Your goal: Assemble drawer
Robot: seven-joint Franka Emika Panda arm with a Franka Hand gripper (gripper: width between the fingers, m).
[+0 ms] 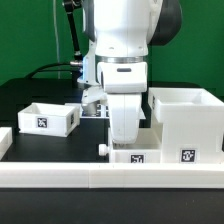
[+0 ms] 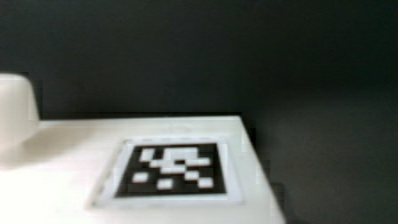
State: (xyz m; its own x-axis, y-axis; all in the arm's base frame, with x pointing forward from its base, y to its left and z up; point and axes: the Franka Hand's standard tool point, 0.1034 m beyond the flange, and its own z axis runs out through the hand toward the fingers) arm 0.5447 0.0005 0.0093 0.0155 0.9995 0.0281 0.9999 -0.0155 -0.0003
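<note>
The drawer is in three white tagged pieces. The boxy housing (image 1: 186, 120) stands at the exterior view's right. One small open-top tray (image 1: 46, 118) sits at the left. A second small tray (image 1: 133, 156), its knob (image 1: 103, 149) pointing left, lies in front of the housing's left side. My gripper (image 1: 122, 138) hangs straight down onto this second tray, and its fingertips are hidden behind the tray's rim. The jaws are almost shut, most likely on the tray's wall. The wrist view shows no fingers, only a blurred white face with a square tag (image 2: 175, 170) close below and a rounded white shape (image 2: 15, 120).
A long low white rail (image 1: 90, 178) runs along the front edge. Another white piece (image 1: 5, 141) shows at the far left. The black table (image 1: 20, 98) lies behind the trays, with a green backdrop and a cable stand beyond.
</note>
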